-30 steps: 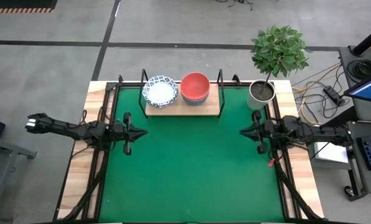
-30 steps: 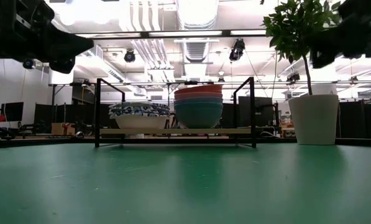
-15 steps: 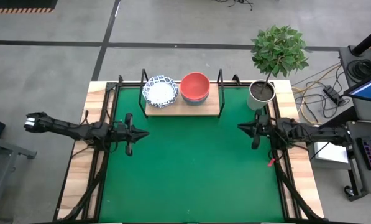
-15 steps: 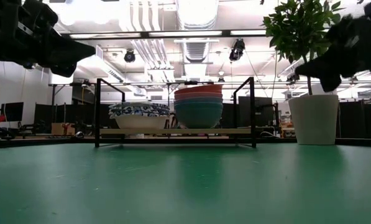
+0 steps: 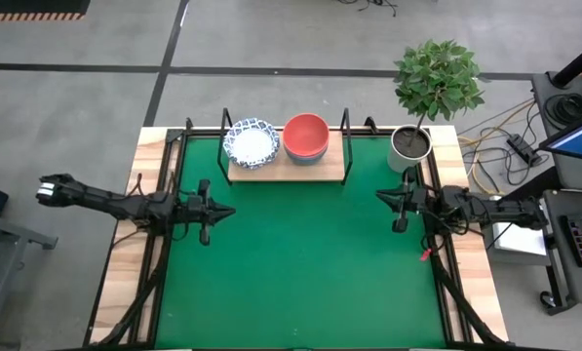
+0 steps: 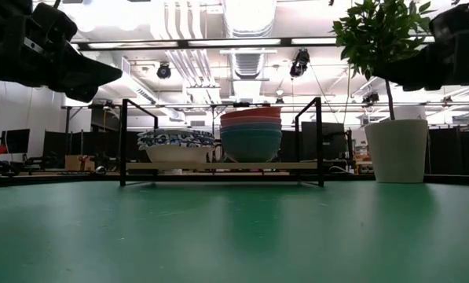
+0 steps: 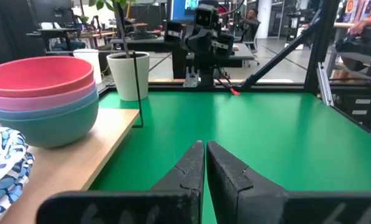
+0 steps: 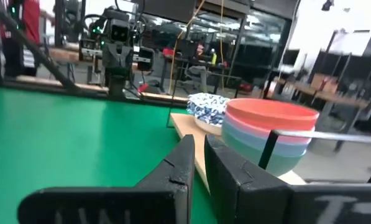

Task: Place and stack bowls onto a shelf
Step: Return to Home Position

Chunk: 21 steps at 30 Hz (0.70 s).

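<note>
A: Left gripper (image 7: 204,149) pressed together, empty, over green mat (image 5: 300,263) left edge; right gripper (image 8: 197,144) likewise, opposite edge.
B: Bowls?
A: Patterned white bowls (image 5: 252,142) beside red-topped plain stack (image 5: 306,136) on light-wood wire-framed shelf (image 5: 271,172). Retract level, avoid frame.

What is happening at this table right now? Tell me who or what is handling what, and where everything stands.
Nothing is being handled at this moment. The left gripper and the right gripper sit at opposite sides of the green mat, both shut and empty. At the far edge, the shelf holds the patterned white bowls and, beside them, a stack of plain bowls with a red one on top. A plant pot stands off the shelf, near the right arm.
</note>
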{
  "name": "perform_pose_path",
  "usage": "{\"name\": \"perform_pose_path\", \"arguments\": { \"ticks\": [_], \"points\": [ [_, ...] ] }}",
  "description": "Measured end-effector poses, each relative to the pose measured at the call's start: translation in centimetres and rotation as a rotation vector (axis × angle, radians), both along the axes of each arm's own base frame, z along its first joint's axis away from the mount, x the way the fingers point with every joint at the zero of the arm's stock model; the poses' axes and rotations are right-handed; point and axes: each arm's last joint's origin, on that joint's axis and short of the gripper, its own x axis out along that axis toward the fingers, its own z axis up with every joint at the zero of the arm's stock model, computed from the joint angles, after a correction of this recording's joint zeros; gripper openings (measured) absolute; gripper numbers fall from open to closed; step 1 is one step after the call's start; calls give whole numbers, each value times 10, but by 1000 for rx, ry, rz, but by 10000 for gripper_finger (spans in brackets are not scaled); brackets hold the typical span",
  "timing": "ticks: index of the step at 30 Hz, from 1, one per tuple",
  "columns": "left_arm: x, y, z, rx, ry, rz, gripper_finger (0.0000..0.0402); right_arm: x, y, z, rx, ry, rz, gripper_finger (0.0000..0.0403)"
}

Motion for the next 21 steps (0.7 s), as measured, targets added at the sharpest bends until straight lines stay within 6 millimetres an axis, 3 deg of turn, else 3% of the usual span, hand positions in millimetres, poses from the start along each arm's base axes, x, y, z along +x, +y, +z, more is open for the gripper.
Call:
{"name": "perform_pose_path", "arguments": {
  "ticks": [6, 15, 21],
  "points": [
    [1, 0, -3, 4, 23, 0, 0, 0, 0, 0, -29, 7, -3, 29],
    [4, -1, -7, 9, 57, 0, 0, 0, 0, 0, 143, -33, 12, 29],
    [5, -1, -9, 13, 80, 0, 0, 0, 0, 0, 166, -38, 13, 29]
  ]
}}
